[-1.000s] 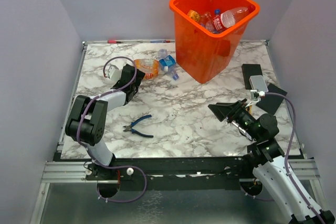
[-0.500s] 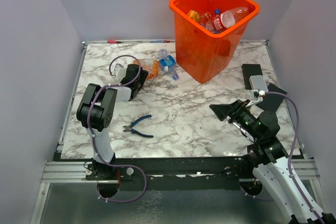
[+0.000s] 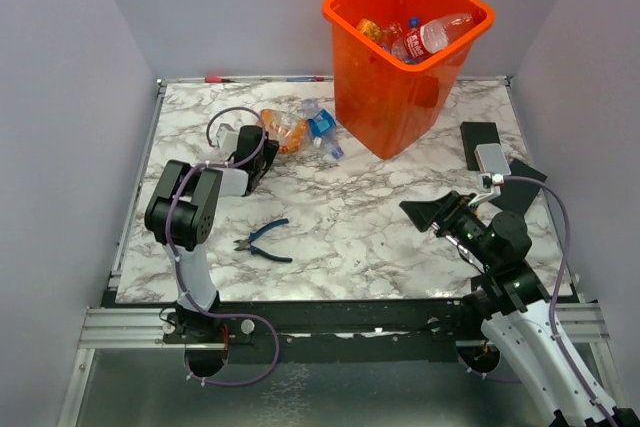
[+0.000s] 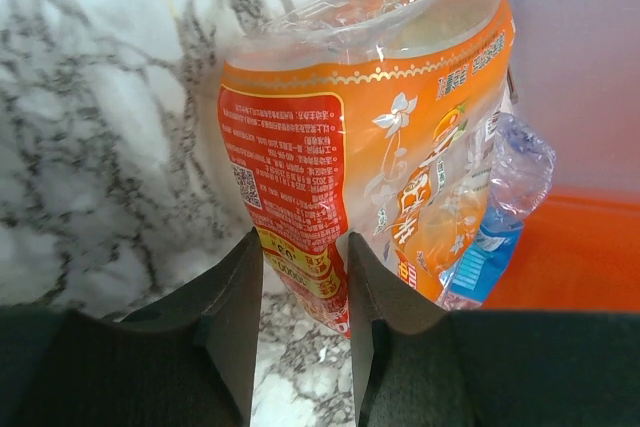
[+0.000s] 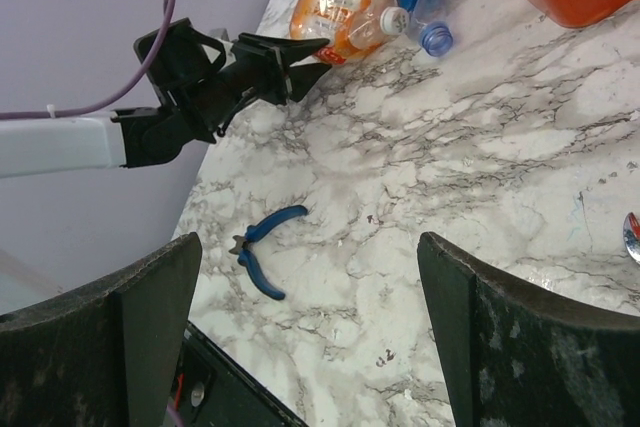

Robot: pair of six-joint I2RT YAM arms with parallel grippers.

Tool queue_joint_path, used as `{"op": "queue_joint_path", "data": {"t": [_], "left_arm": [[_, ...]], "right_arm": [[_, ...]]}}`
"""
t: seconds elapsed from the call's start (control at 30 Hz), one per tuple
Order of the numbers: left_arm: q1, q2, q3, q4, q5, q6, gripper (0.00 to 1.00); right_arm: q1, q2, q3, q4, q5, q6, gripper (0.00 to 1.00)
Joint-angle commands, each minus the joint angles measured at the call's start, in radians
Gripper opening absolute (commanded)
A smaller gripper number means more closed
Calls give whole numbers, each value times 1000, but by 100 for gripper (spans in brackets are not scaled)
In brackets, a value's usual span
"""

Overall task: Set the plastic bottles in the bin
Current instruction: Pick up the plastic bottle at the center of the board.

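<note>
Left gripper [image 4: 302, 252] pinches crushed orange-label bottle [image 3: 287, 129], upper left of top view; right gripper [image 5: 308, 257] spread, lower right.

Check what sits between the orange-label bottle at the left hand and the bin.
The left hand is shut on the orange-label bottle. A blue-label bottle lies right beside it, toward the bin; nothing else visible stands on that path.

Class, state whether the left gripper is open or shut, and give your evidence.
Shut on the orange-labelled bottle: in the left wrist view, the left gripper pinches its crumpled end between both fingers.
</note>
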Motion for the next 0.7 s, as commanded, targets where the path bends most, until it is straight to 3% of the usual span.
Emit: {"op": "queue_joint_path", "data": {"t": [0.0,0.2,0.47,0.57,0.67], "left_arm": [[21,-108,-100,1,39,39,14],[45,-343,-271,-10,52,65,0],[31,-740,-441,-92,126,46,0],[-22,-810,-455,-176,201,61,0],[-110,-885,-511,-192,192,-7,0]], "right_arm": [[8,-15,17,-37,23,-14,92],[8,0,-7,-22,-7,-2,92],[10,64,-27,106,-98,48,89],[17,86,-51,178,-97,77,88],[46,121,-86,236,-72,92,87]]}}
